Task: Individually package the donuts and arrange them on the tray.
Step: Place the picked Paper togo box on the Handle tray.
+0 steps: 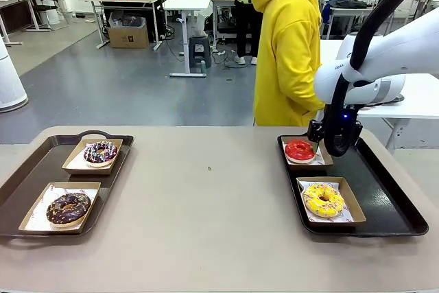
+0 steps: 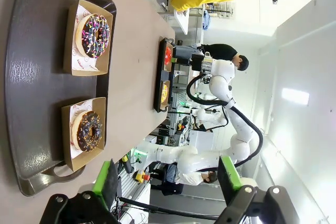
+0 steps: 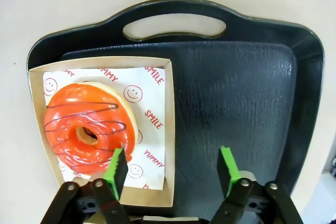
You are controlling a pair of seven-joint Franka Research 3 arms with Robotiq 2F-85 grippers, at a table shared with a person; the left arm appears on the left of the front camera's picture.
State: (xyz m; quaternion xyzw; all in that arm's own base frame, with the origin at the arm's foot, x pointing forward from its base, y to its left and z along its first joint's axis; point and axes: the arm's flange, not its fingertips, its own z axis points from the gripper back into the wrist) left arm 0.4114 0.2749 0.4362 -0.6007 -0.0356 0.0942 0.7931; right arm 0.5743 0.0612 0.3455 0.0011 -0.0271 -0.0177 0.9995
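Right gripper [image 3: 172, 167] spread, apparently just clear of red donut [image 3: 88, 127] beside its finger; left gripper [image 2: 170, 184] spread.

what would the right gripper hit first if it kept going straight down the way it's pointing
Probably the bare floor of the black tray, between the open fingers. One finger sits over the edge of the red donut's cardboard box, so it might clip that rim first; depth is unclear.
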